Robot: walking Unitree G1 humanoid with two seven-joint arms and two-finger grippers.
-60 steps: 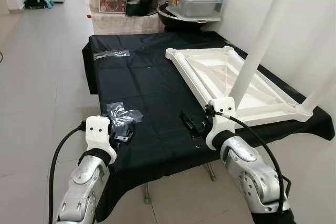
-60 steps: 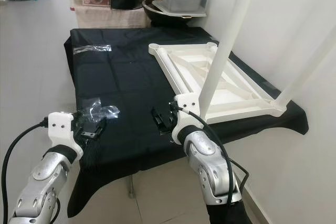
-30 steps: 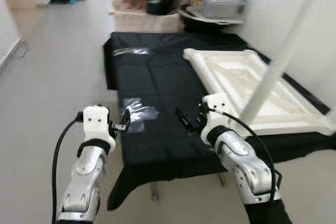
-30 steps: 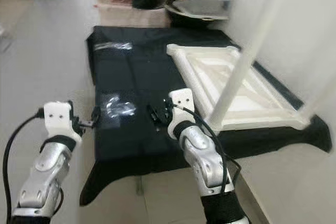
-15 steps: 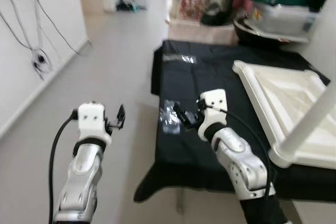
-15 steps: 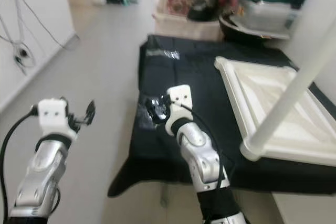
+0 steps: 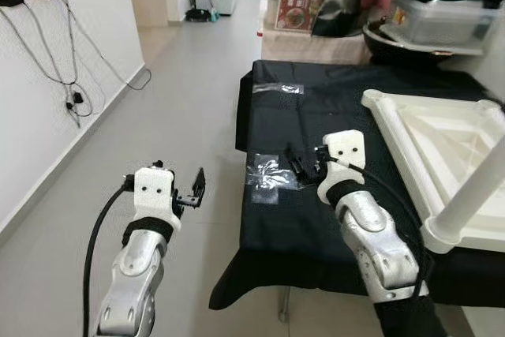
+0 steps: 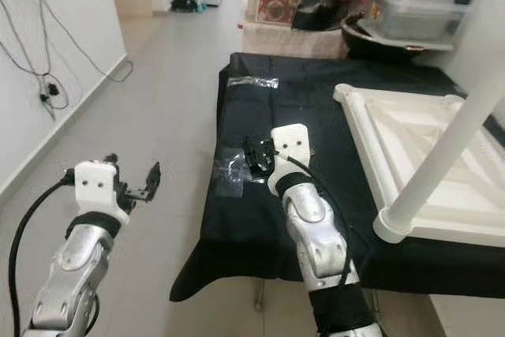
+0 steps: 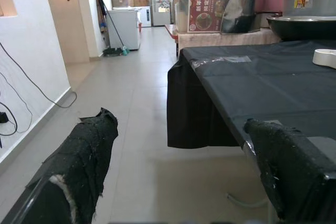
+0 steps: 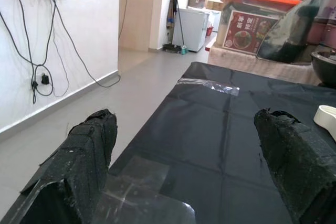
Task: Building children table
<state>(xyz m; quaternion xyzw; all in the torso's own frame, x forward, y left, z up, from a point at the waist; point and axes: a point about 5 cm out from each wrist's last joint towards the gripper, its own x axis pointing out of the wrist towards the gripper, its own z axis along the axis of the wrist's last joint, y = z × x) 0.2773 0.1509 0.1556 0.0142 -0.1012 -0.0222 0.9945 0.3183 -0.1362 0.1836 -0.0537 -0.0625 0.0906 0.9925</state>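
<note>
Left eye view: upturned white children's table

head stereo downward, wrists level, forward

A table draped in a black cloth stands on a grey tiled floor. On the cloth lie an upturned white children's table with one leg standing up at its near corner, crossed strips of clear tape near the cloth's left edge, and another clear plastic strip toward the far left corner.
</note>
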